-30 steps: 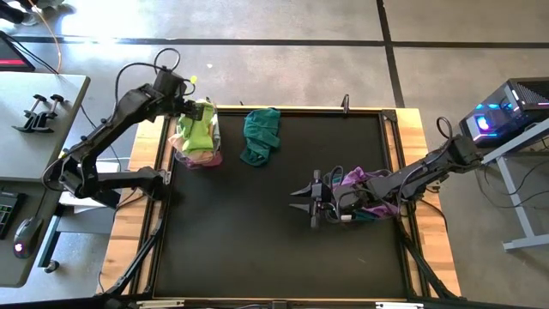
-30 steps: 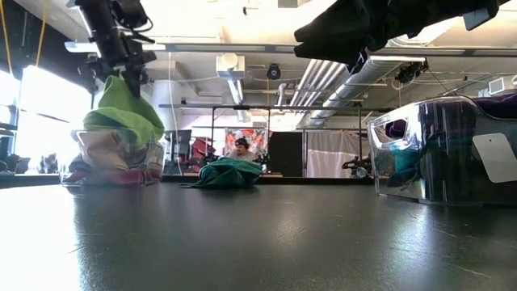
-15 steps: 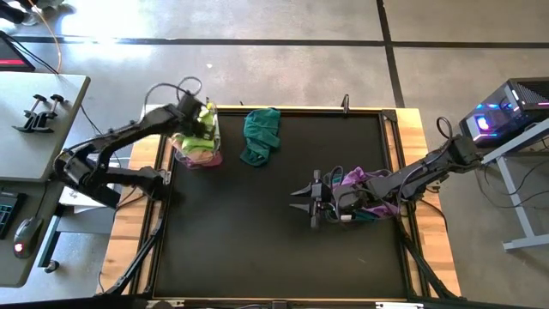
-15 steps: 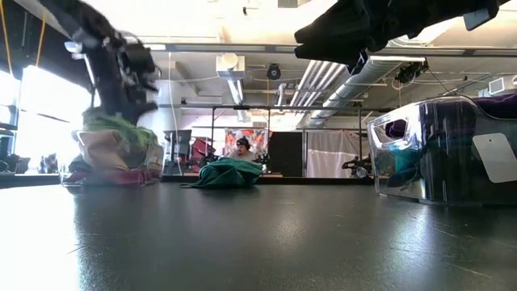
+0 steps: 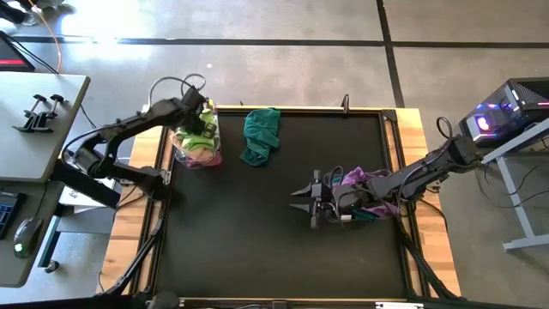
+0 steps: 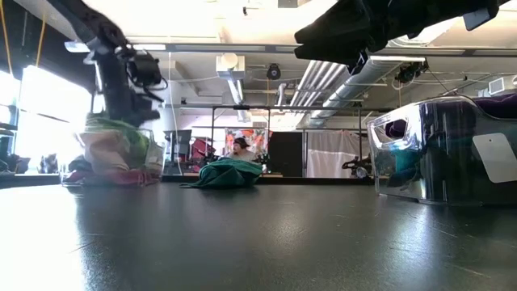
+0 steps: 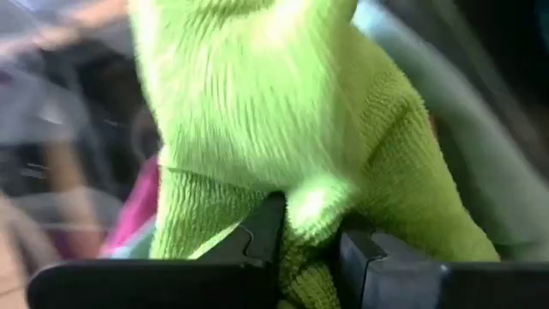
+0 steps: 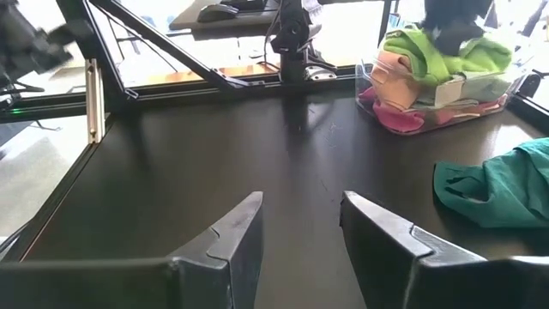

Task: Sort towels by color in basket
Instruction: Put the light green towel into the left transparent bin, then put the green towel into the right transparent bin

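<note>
A clear basket [image 5: 216,153] at the table's far left holds a pile of towels, peach and magenta below, with a lime towel [image 5: 197,133] on top. My left gripper [image 5: 204,120] reaches down into it and is shut on the lime towel [image 7: 257,94]. A teal towel [image 5: 260,133] lies crumpled on the table just right of that basket. My right gripper [image 5: 300,200] hovers open over the table's middle right, nothing between its fingers [image 8: 232,232]. My left gripper pinches a raised fold of the lime towel [image 7: 313,206] between its two fingers [image 7: 262,227]. It comes from above, slanting steeply down. The towel rests on the pile in the basket; how many layers are in the pinch I cannot tell.
A second clear basket [image 6: 436,153] with purple towels [image 5: 352,178] stands at the table's right, under my right arm. A raised frame [image 5: 343,110] borders the black table top. The middle and near parts of the table are bare.
My left gripper has gone down into the left basket. The lime towel, which stood in a high heap under the gripper above the basket's rim, now sits lower on the pile.
</note>
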